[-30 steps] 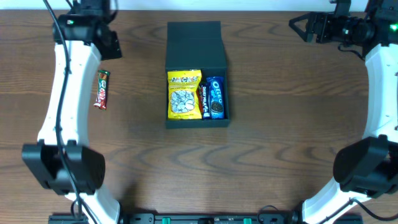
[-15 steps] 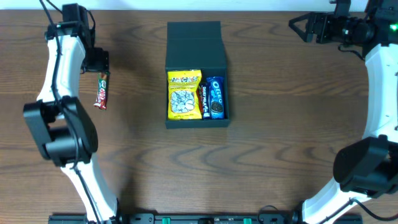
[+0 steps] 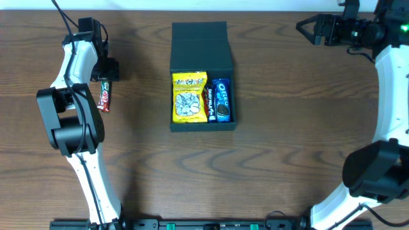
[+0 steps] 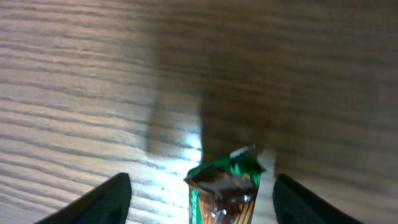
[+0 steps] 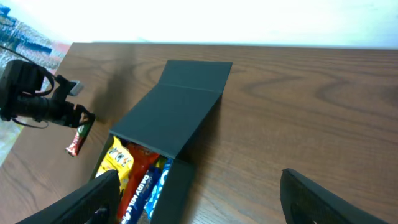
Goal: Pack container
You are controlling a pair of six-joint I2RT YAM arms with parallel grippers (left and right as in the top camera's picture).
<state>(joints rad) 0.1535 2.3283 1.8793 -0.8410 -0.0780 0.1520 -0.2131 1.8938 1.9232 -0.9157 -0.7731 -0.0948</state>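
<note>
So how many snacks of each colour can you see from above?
Yellow: 1, the packet
Blue: 2, Dairy Milk and Oreo
Red and green: 1, the bar
Total: 4

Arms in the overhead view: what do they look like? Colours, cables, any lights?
Both arms have white tubular links joined by bulky black joint housings. A thin black cable runs down to the left arm. The right arm shows a small green light near its wrist. The left gripper has dark, blunt, wedge-shaped fingers.
</note>
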